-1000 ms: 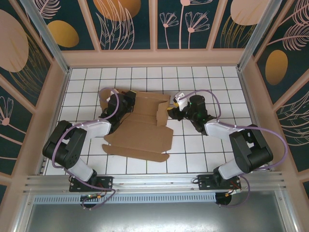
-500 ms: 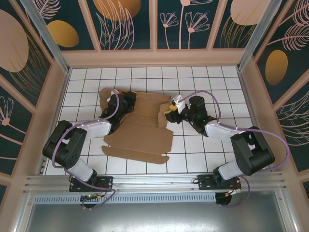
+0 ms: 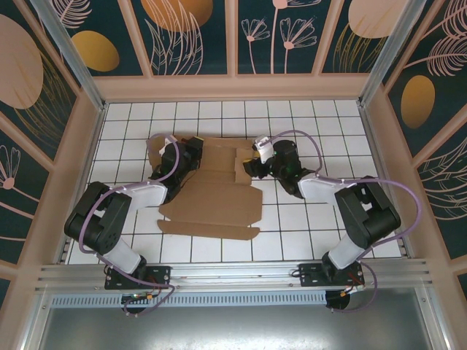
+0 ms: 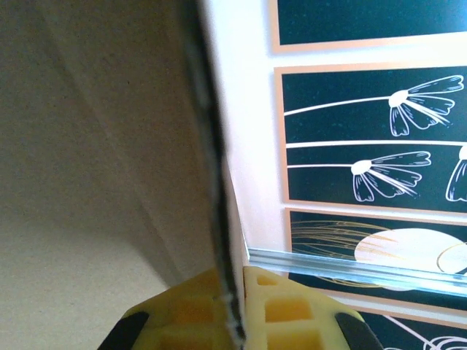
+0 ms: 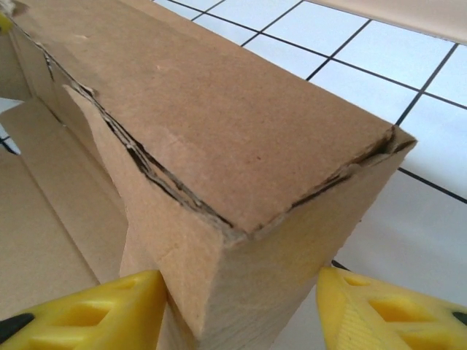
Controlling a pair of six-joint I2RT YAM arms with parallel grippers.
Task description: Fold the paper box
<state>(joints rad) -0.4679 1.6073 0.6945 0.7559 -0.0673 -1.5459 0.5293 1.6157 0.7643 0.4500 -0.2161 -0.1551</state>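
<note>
Nearest the arm bases, the paper box (image 3: 211,203) lies in the middle of the white tiled table (image 3: 292,219), with its broad near flap flat on the tiles (plain brown, its cut edges showing the corrugation). Farther back, the left gripper (image 3: 193,153) is clenched on the box's back wall. In its wrist view the yellow fingertips (image 4: 197,306) meet with the cardboard edge pinched between them. Opposite, the right gripper (image 3: 252,166) straddles the folded right wall, a yellow finger (image 5: 95,310) close against each face. Whether it squeezes, I cannot tell. Beyond the box stand the flower-patterned panels (image 3: 197,36).
</note>
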